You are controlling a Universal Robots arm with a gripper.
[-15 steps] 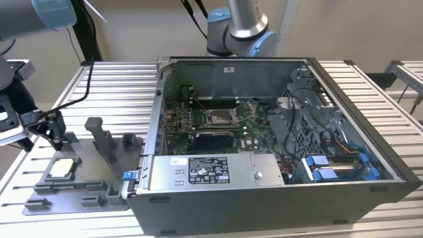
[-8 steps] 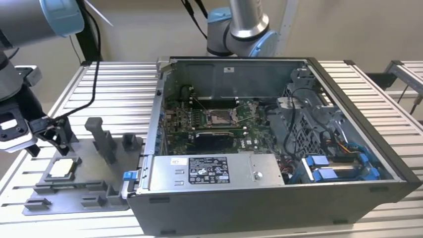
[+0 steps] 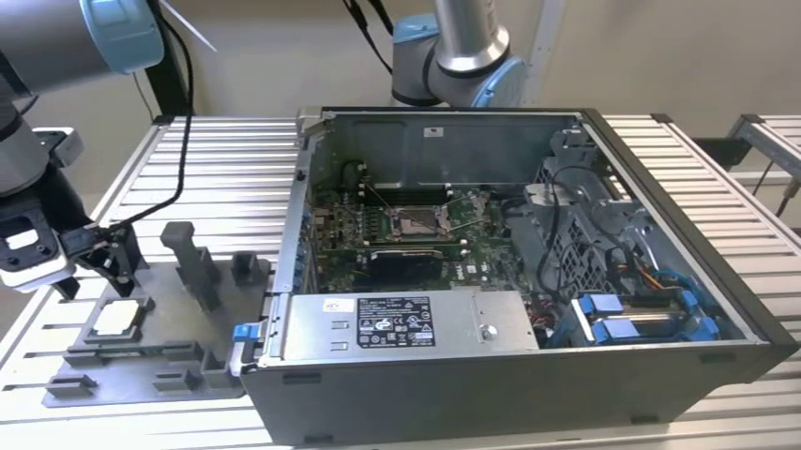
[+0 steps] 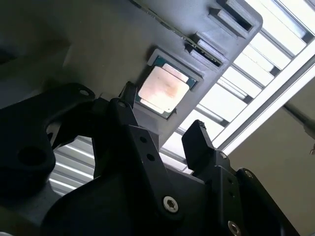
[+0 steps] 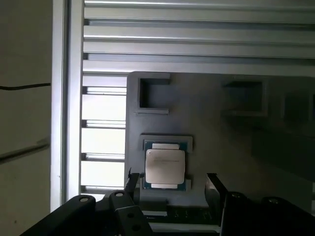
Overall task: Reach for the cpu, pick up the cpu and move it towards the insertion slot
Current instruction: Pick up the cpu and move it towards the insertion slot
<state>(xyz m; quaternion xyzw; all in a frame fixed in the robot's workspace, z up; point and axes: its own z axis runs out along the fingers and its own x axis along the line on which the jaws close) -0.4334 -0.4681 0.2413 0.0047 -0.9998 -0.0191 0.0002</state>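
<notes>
Item count:
- cpu (image 3: 115, 319) (image 4: 163, 89) (image 5: 165, 164): one.
- Fixture plate (image 3: 75, 389): one, at 8 o'clock from the computer case (image 3: 701, 309), of which there is one.
- Insertion slot (image 3: 414, 222): one.
- Power supply (image 3: 388, 323): one, at 6 o'clock from the slot.
- Gripper (image 3: 98, 279) (image 4: 162, 110) (image 5: 171, 179): one, with two fingers (image 4: 125, 128) (image 5: 216, 189) counted in both wrist views.
- Slatted table (image 3: 225, 169): one.

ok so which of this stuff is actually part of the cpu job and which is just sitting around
Part of the job:
- the cpu, lying in a recess of the grey tray
- the insertion slot on the motherboard
- the gripper, open, close to the cpu

Just lying about:
- upright fixture blocks
- power supply
- blue drive caddies
</notes>
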